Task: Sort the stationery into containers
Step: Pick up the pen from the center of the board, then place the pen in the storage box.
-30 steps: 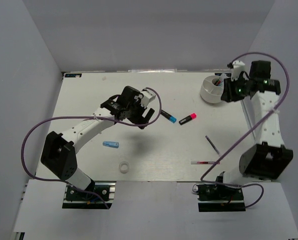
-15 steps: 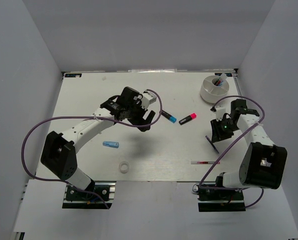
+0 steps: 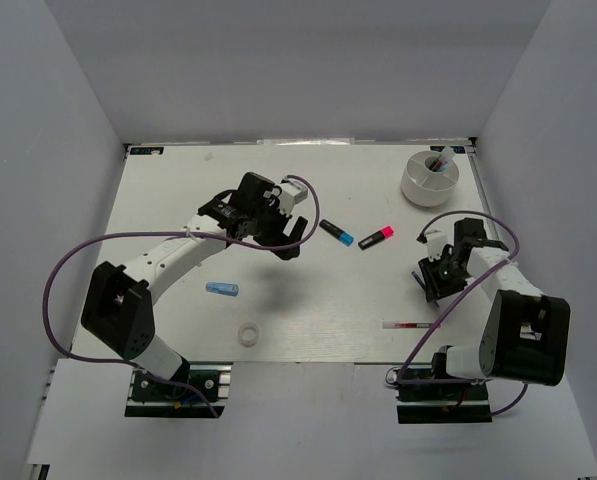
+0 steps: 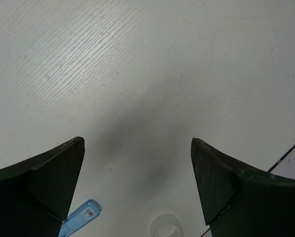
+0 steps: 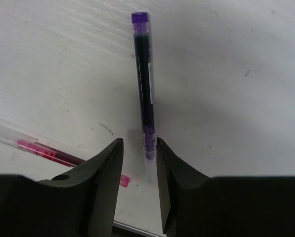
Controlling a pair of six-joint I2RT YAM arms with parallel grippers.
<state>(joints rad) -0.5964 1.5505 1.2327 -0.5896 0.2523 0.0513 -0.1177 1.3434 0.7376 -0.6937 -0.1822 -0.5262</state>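
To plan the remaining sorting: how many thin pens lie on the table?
2. The dark-blue pen lies with one end inside the open right gripper. The red pen lies near the near edge of the table, on the right. The dish may hide more.

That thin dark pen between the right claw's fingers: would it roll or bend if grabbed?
The dark pen looks round and smooth, so a nudge would probably roll it across the flat table. It lies straight like hard plastic: likely stiff and light. The right gripper straddles its clear end, so lifted there it might swivel.
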